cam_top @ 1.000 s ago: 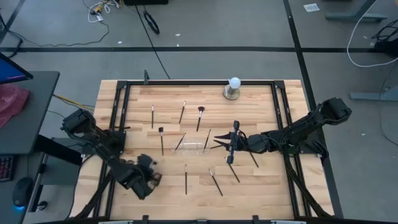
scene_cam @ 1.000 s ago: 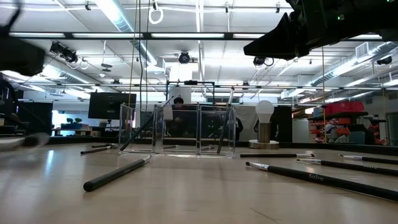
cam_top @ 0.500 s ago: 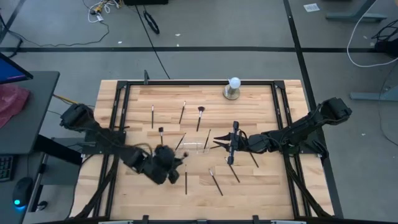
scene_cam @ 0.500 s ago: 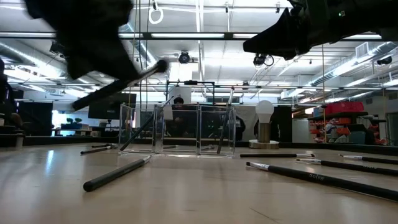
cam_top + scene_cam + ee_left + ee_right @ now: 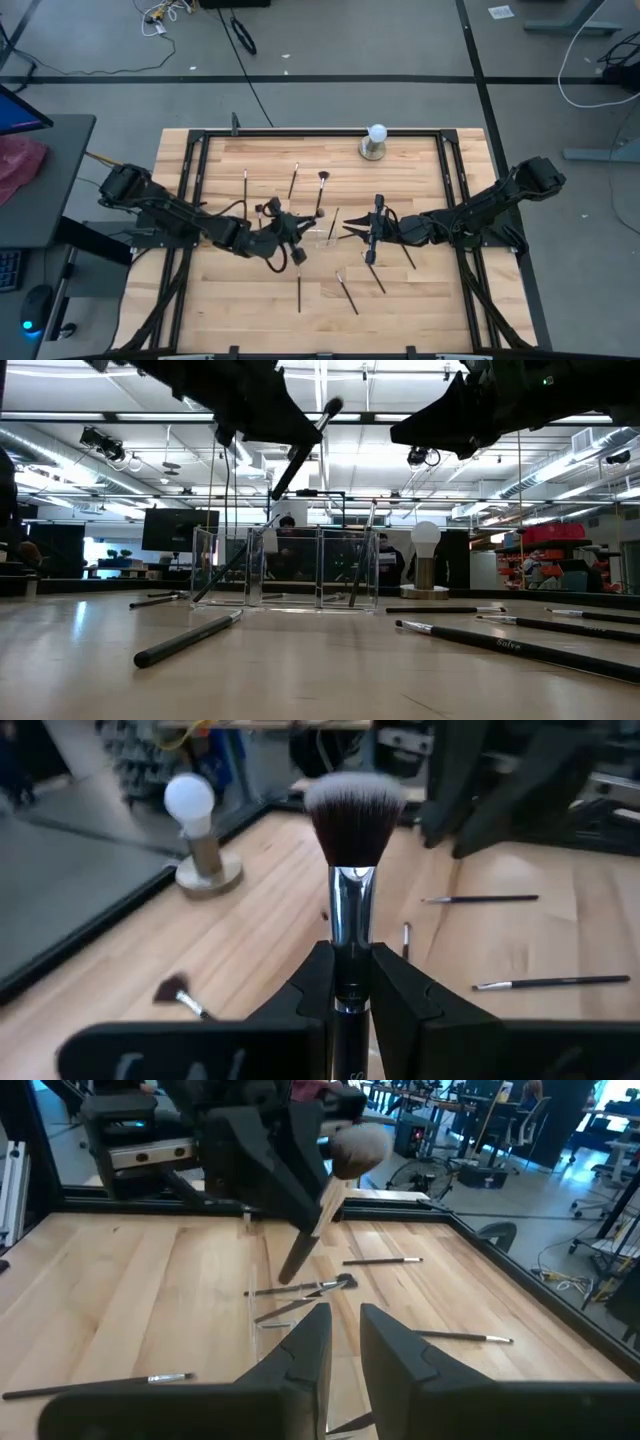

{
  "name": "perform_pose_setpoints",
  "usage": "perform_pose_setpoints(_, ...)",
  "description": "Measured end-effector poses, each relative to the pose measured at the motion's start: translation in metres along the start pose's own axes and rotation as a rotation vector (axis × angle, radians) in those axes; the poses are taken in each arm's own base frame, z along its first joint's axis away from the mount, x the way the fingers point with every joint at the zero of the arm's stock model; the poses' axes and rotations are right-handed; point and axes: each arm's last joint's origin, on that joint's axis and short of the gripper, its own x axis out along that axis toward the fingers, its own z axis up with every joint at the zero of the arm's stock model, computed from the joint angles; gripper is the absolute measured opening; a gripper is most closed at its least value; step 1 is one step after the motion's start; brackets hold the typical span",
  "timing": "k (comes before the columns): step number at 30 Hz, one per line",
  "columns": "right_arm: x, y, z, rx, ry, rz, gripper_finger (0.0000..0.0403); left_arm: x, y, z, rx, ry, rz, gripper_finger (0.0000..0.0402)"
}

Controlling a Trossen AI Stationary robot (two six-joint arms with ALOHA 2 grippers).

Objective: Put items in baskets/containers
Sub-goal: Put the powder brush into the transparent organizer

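Left gripper (image 5: 350, 982) up over the counter (image 5: 220, 300), fingers (image 5: 312, 982) pinched tight on a brush (image 5: 352, 840), bristle head raised, just beside the clear tray (image 5: 315, 238). Right gripper (image 5: 372, 232) hovering at the tray's other side, fingers (image 5: 390, 1342) narrowly parted, holding nothing. Loose brushes (image 5: 299, 288) scattered about; white ball (image 5: 376, 133) at the far edge.

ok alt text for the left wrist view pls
The left gripper is shut on a makeup brush, its bristles pointing away over the wooden table. Beyond lie more brushes and a white ball on a round base.
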Motion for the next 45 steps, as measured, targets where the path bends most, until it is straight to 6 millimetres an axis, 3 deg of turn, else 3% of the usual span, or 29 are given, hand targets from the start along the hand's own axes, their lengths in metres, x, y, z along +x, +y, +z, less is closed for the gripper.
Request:
perform_pose_setpoints(9,0.000,0.000,0.001,0.011,-0.008,0.000,0.0058,0.008,0.011,-0.040,-0.065,-0.089,-0.059,0.0043)
perform_pose_setpoints(22,0.000,0.000,0.004,0.030,-0.041,-0.001,0.0058,0.028,0.020,-0.072,-0.164,0.041,-0.131,0.0055)
perform_pose_setpoints(29,0.000,0.000,0.005,0.024,-0.043,-0.001,0.0058,0.039,0.028,-0.076,-0.229,0.087,-0.136,0.0067)
perform_pose_setpoints(45,0.000,0.000,0.004,-0.015,-0.035,-0.002,0.0058,0.039,0.029,-0.077,-0.264,0.104,-0.147,0.0124)
